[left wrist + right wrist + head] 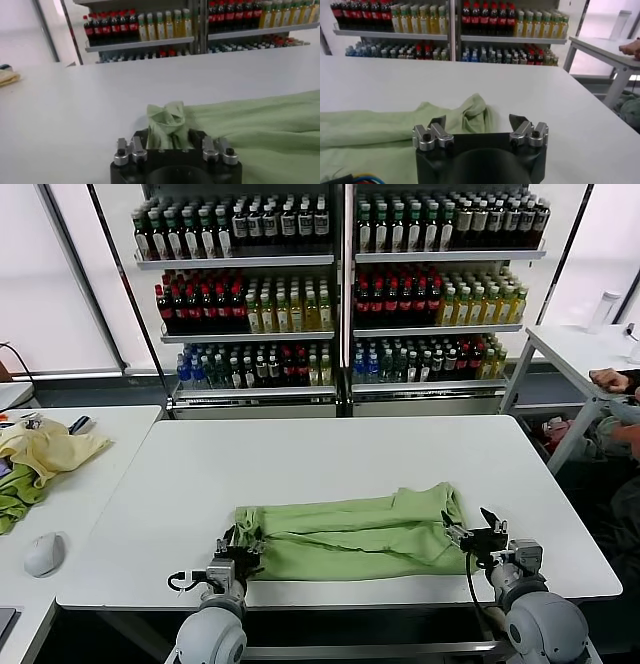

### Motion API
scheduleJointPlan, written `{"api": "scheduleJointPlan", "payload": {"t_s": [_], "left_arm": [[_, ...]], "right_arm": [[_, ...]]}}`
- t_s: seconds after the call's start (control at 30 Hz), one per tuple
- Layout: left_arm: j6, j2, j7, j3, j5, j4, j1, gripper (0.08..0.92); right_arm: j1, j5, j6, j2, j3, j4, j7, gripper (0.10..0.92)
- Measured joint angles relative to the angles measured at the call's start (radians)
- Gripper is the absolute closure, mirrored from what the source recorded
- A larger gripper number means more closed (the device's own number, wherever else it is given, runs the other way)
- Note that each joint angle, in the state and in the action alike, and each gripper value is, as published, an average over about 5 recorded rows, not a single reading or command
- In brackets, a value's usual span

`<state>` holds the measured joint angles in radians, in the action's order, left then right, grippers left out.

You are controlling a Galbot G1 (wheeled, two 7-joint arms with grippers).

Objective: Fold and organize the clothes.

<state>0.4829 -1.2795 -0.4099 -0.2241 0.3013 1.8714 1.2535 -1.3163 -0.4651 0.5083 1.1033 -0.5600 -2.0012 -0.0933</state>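
The light green polo shirt (350, 539) lies folded into a long band across the near part of the white table (330, 449). Its collar, buttons and print are hidden. My left gripper (243, 542) is at the shirt's left end. In the left wrist view the gripper (170, 137) is closing on a bunched-up corner of the shirt (167, 117). My right gripper (478, 532) is at the shirt's right end. In the right wrist view it (477, 120) is open, with the shirt's corner (470, 112) just ahead of the fingers, not held.
A pale yellow garment (50, 449), a darker green cloth (15, 499) and a mouse (44, 554) lie on the side table at left. Bottle shelves (340, 284) stand behind. Another table (580, 344) with a person's hand (612, 379) is at right.
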Motion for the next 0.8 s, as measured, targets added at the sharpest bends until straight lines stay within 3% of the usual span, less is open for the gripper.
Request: {"api": "scheduleJointPlan", "payload": {"t_s": [0.23, 0.43, 0.8], "left_arm": [[-0.002, 0.008, 0.012, -0.035, 0.022, 0.015, 0.027, 0.714], [-0.009, 0.055, 0.025, -0.112, 0.065, 0.028, 0.050, 0.860], [-0.012, 0.207, 0.047, -0.351, 0.145, 0.067, 0.086, 0.879]], "right_arm": [[0.007, -0.008, -0.003, 0.000, -0.001, -0.008, -0.003, 0.203], [0.018, -0.016, -0.006, -0.002, 0.000, -0.012, -0.003, 0.203], [0.036, -0.011, -0.021, -0.008, 0.010, -0.011, 0.004, 0.203]]}}
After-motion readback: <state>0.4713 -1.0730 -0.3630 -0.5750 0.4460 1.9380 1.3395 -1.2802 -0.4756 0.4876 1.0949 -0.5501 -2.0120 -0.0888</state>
